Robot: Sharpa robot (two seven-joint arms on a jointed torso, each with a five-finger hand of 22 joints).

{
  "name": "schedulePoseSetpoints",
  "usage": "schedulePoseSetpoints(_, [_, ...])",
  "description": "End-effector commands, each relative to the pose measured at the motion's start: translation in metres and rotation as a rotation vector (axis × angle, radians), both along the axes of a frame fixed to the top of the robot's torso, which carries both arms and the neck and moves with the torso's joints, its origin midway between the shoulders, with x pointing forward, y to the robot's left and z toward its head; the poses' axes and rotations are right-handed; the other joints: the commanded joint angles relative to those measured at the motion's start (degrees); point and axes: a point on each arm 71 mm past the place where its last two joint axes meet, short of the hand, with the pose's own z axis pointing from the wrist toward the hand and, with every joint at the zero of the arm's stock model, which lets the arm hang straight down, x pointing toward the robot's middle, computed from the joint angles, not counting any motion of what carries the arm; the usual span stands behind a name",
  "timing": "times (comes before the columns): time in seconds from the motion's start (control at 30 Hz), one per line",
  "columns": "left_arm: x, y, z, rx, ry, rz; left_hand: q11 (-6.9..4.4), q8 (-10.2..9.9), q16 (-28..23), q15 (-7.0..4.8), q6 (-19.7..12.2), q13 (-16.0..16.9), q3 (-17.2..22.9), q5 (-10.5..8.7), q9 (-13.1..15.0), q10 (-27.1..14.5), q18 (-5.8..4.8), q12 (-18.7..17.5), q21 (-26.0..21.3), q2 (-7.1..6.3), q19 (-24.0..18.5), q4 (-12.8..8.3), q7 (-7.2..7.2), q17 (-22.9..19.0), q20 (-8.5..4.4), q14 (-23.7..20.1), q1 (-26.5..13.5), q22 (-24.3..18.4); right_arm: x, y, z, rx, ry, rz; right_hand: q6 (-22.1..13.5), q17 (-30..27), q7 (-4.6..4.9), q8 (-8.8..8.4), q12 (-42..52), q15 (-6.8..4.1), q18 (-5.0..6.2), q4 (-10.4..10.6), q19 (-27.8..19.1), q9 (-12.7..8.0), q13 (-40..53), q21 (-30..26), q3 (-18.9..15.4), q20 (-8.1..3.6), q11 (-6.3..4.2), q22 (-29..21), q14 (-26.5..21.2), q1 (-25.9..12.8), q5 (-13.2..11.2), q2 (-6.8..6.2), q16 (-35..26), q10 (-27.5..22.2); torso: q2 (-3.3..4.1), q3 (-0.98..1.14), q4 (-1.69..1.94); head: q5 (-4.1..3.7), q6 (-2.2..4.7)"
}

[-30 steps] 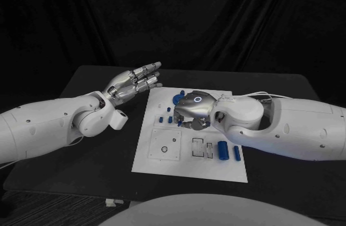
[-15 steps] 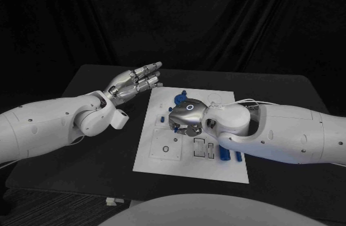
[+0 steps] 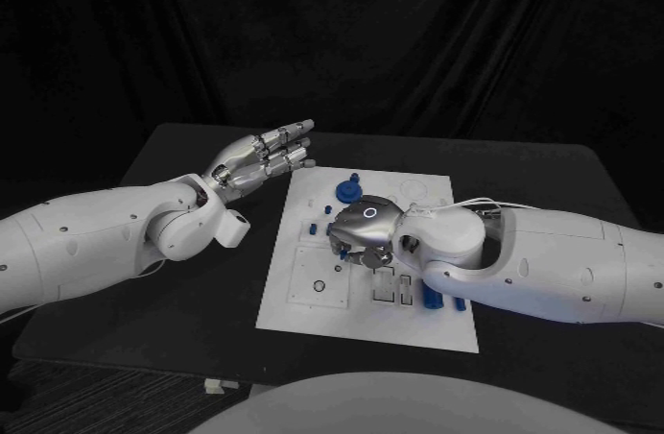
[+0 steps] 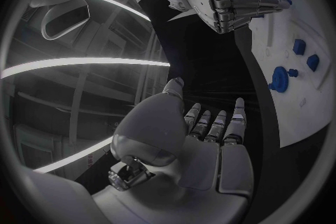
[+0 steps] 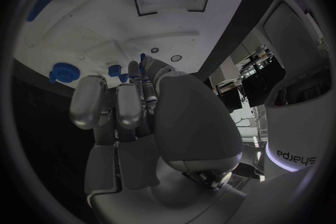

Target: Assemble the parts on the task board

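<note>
The white task board [image 3: 312, 309] lies in the middle of the black table. My right hand [image 3: 363, 228] hovers low over the board's middle with its fingers curled downward. In the right wrist view its fingertips pinch a thin small blue part [image 5: 142, 60] just above the board [image 5: 91, 28]. A round blue part [image 3: 353, 186] and small blue pieces [image 3: 319, 225] sit at the board's far end. Two blue cylinders [image 3: 432, 302] lie by its near right edge. My left hand [image 3: 263, 156] floats off the board's far left corner, fingers straight and apart, holding nothing.
Rectangular recesses [image 3: 388, 285] and a square plate with a hole [image 3: 319, 285] occupy the board's near half. Black table [image 3: 166, 300] spreads on both sides of the board. The left wrist view shows my right hand [image 4: 231, 0] beyond the board's edge [image 4: 294, 101].
My right hand has drawn from the board's far end toward its near half, dropping lower over the recesses. The left hand has stayed in place.
</note>
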Motion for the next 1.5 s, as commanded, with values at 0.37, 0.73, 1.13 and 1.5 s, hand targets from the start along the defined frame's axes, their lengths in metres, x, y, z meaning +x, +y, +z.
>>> schedulePoseSetpoints(0.37, [0.000, -0.001, -0.001, -0.012, 0.000, 0.001, 0.04, 0.4, 0.2, -0.38, 0.1, 0.0, 0.0, 0.21, 0.1, 0.1, -0.31, 0.2, 0.1, 0.28, 0.4, -0.3, 0.29, 0.0, -0.03, 0.1, 0.1, -0.1, -0.006, 0.003, -0.005, 0.009, -0.002, 0.006, 0.1, 0.1, 0.47, -0.32, -0.1, 0.42, -0.24, 0.0, 0.0, 0.1, 0.1, -0.1, 0.4, 0.40, 0.25, 9.5, 0.8, -0.8, -0.1, -0.08, 0.4, 0.1, -0.14, -0.06, 0.15, 0.07, 0.00])
schedulePoseSetpoints(0.73, [0.001, -0.002, -0.001, -0.011, 0.003, -0.002, 0.03, 0.4, 0.1, -0.37, 0.0, 0.0, 0.1, 0.25, 0.1, 0.1, -0.32, 0.1, 0.1, 0.29, 0.4, -0.4, 0.34, 0.0, -0.03, 0.0, 0.1, -0.2, -0.007, 0.006, -0.008, 0.007, 0.014, 0.005, 0.1, -0.3, 0.46, -0.32, -0.1, 0.44, -0.15, 0.0, -0.2, 0.1, 0.1, -0.6, 0.4, 0.42, 0.24, 9.4, 0.7, -0.9, -0.1, -0.11, 0.1, 0.1, -0.11, -0.04, 0.16, 0.04, 0.00])
schedulePoseSetpoints(1.13, [0.002, -0.003, -0.002, -0.009, 0.007, -0.004, 0.03, 0.4, 0.1, -0.37, 0.0, 0.0, 0.1, 0.25, 0.1, 0.1, -0.32, 0.1, 0.1, 0.29, 0.4, -0.4, 0.34, 0.0, -0.03, 0.0, 0.1, -0.2, -0.009, 0.006, -0.014, -0.006, 0.045, -0.007, 0.1, -0.9, 0.51, -0.44, -0.2, 0.50, 0.02, -0.3, -0.6, 0.1, 0.1, -1.5, 0.7, 0.50, 0.28, 9.2, 0.3, -0.8, 0.1, -0.23, -0.3, 0.2, -0.08, -0.01, 0.16, 0.05, 0.00])
schedulePoseSetpoints(1.5, [0.002, -0.003, -0.004, -0.007, 0.013, -0.008, 0.02, 0.4, 0.1, -0.36, 0.0, 0.0, 0.1, 0.25, 0.1, 0.0, -0.35, 0.1, 0.1, 0.31, 0.4, -0.5, 0.39, 0.0, -0.03, 0.0, 0.2, -0.2, -0.009, 0.004, -0.016, -0.021, 0.055, -0.014, 0.0, -1.2, 0.56, -0.52, -0.2, 0.55, 0.08, -0.5, -0.8, 0.1, 0.1, -1.8, 0.9, 0.55, 0.33, 9.1, 0.1, -0.7, 0.1, -0.28, -0.5, 0.1, -0.11, -0.01, 0.10, 0.11, 0.00])
